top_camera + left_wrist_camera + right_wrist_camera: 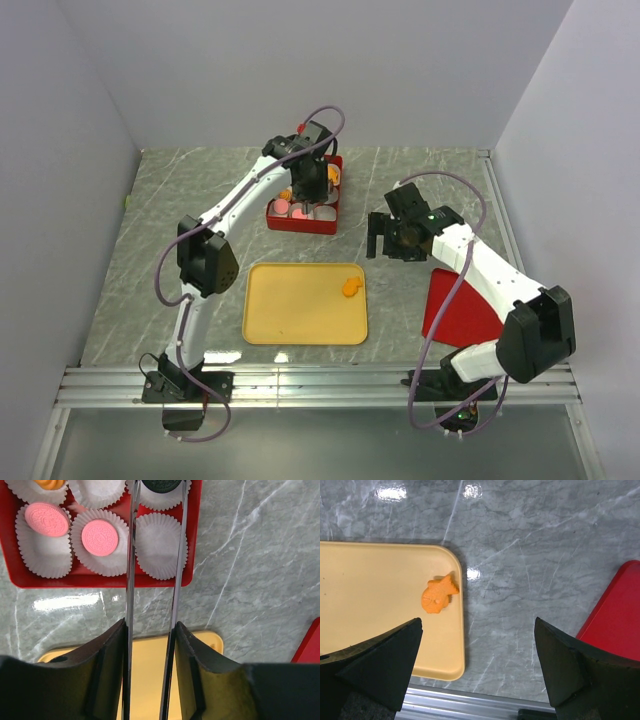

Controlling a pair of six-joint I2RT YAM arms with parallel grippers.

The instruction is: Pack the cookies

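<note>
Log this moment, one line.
left gripper: tongs around black cookie in red box | right gripper: open, above table | yellow tray: one orange cookie

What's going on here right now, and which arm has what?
The left gripper is shut on long metal tweezers. Their tips straddle a black round cookie in a white paper cup inside the red box. Two pink round cookies already sit in cups there. The right gripper hovers open and empty over the grey marble table. One orange fish-shaped cookie lies on the yellow tray.
</note>
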